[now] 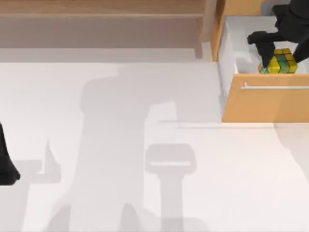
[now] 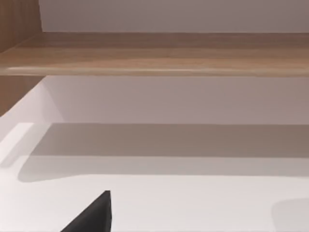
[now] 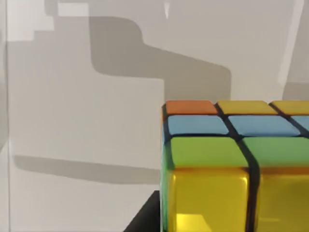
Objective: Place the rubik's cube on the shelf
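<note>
Cube (image 1: 282, 61) sits square (yellow top) inside drawer (image 1: 263, 101).

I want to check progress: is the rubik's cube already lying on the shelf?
No. In the top view the rubik's cube sits inside the open drawer at the right, beside the right gripper, not on the shelf.

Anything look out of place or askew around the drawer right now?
Nothing stands out. The rubik's cube sits level inside the open drawer, with the right gripper at it. The shelf is bare; the left arm is parked at the table's left edge.
</note>
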Action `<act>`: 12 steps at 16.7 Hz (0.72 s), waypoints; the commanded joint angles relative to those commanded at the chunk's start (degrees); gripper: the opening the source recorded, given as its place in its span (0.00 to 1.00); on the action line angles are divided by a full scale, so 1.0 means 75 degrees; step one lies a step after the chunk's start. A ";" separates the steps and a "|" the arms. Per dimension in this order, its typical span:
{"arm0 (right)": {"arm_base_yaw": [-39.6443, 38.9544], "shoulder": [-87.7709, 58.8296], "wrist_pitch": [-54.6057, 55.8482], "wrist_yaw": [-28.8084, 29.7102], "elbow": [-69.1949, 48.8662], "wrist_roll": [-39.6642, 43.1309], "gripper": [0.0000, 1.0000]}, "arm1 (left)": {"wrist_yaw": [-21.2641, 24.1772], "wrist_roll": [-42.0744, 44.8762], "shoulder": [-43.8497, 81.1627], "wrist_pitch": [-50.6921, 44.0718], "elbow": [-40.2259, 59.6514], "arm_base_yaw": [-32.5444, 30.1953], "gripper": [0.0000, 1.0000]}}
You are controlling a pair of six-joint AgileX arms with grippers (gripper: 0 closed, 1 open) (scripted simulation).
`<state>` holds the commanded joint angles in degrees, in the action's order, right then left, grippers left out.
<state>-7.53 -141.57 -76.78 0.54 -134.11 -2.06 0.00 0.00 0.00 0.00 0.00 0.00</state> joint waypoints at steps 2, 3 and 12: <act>0.0054 0.0079 0.0004 -0.0018 0.0116 -0.0003 0.00 | 0.0000 0.0000 0.0000 0.0000 0.0000 0.0000 1.00; 0.0054 0.0079 0.0004 -0.0018 0.0116 -0.0003 0.00 | 0.0000 0.0000 0.0000 0.0000 0.0000 0.0000 1.00; -0.1013 0.2083 0.0820 0.0662 0.1196 0.0351 0.00 | 0.0000 0.0000 0.0000 0.0000 0.0000 0.0000 1.00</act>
<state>-15.13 -125.95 -70.62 5.51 -125.14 0.58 0.00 0.00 0.00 0.00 0.00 0.00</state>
